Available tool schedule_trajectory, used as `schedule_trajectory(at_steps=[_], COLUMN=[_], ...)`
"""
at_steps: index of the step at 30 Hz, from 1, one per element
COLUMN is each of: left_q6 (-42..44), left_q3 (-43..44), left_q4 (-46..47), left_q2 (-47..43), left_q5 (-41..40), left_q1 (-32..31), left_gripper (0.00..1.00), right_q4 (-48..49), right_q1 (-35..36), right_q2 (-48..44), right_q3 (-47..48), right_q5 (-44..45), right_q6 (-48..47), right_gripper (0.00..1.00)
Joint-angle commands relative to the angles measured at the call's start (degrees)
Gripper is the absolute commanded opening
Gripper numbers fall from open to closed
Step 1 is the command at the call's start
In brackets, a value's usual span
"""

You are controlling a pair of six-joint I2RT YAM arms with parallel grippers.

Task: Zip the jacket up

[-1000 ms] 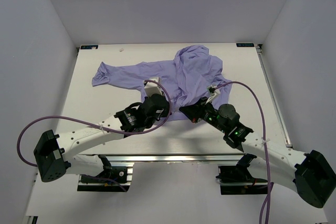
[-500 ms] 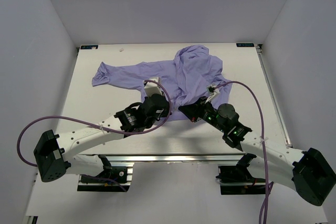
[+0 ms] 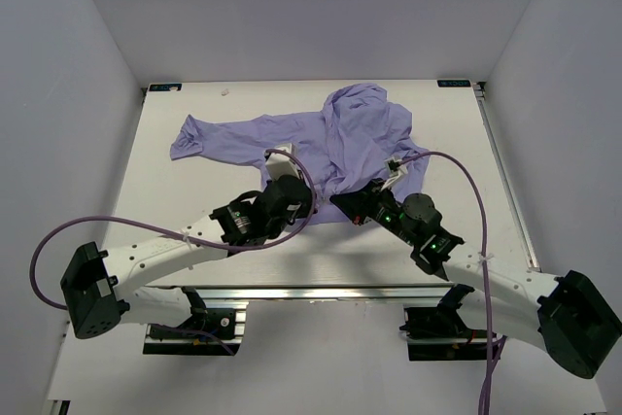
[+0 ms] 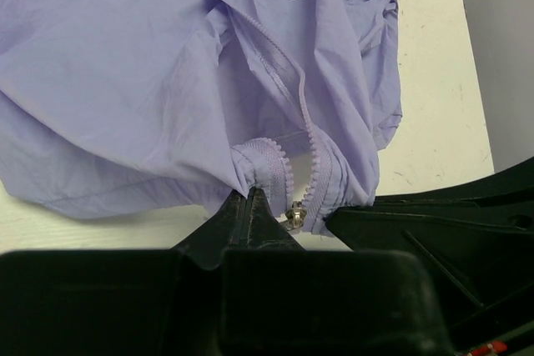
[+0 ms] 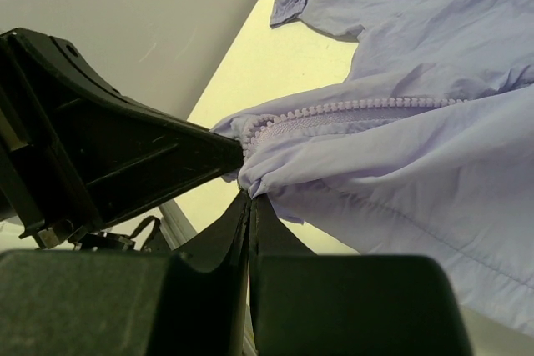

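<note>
The left hand (image 4: 250, 196), pressed together at lower centre of the left wrist view, pinches the gathered hem of the jacket (image 4: 125, 81) beside the metal zipper pull (image 4: 294, 216), probably anchoring it. Right wrist view: the right hand (image 5: 249, 198) pinches thin, wrinkled fabric under the toothed zipper track (image 5: 350, 110). From above, the lavender garment sprawls over the upper centre of the white counter (image 3: 165, 191).

From six o'clock overhead we look down on the table (image 3: 175, 206); both wrist cameras closely share the jacket (image 4: 125, 64) hem.
</note>
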Motion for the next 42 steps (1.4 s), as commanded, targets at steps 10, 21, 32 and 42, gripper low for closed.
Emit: schedule_trajectory(at_steps=[10, 21, 32, 42], left_q6=[-1.1, -2.7, -4.3, -4.4], left_q3=[-1.4, -1.2, -1.3, -1.4], left_q4=[1.9, -0.3, -0.5, -0.3], left_q2=[-3.0, -3.4, -4.1, -3.6], left_q5=[1.5, -0.4, -1.6, -0.9], left_q1=[0.2, 0.3, 0.3, 0.3], left_gripper=[0.0, 0.0, 0.0, 0.0], right_q4=[18.1, 11.8, 8.1, 10.4], right_q1=[1.0, 1.0, 1.1, 1.1], right_q2=[3.5, -0.8, -0.7, 0.2], right_q3=[-4.7, -5.1, -3.9, -3.5], right_q5=[5.2, 5.7, 0.4, -0.7], right_q6=[7.5, 5.2, 3.3, 3.7], right_gripper=[0.0, 0.0, 0.0, 0.0])
